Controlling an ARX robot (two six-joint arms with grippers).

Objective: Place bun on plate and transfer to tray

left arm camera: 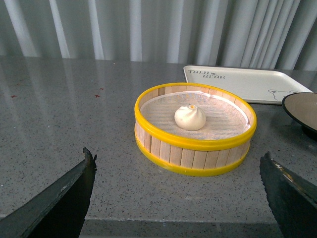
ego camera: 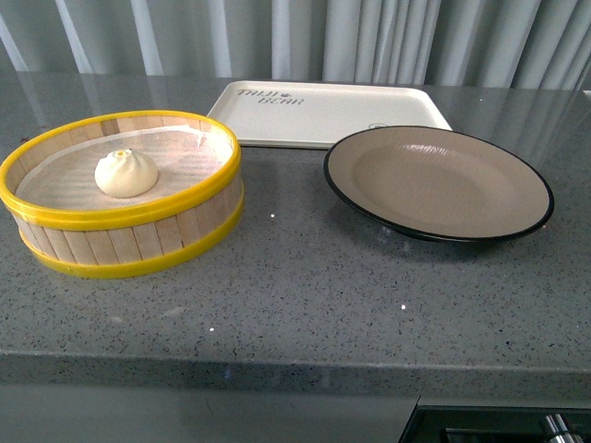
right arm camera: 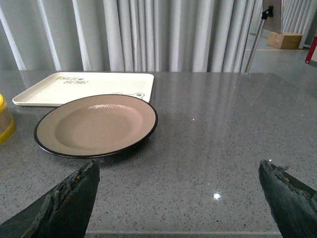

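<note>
Sitting on the white liner inside the yellow-rimmed steamer basket (ego camera: pixel 120 263), the bun (ego camera: pixel 126 173) is at about ten o'clock on the grey counter (ego camera: pixel 295 305). The plate (ego camera: pixel 439 180) lies at two o'clock, well apart from the basket. The tray (ego camera: pixel 323 115) lies flat just behind it at twelve. The left gripper (left arm camera: pixel 177 156) and the right gripper (right arm camera: pixel 178 162) both hang back with fingers spread wide, grasping nothing.

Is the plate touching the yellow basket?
Apart. The front view shows a strip of bare grey counter between the basket and the plate.
</note>
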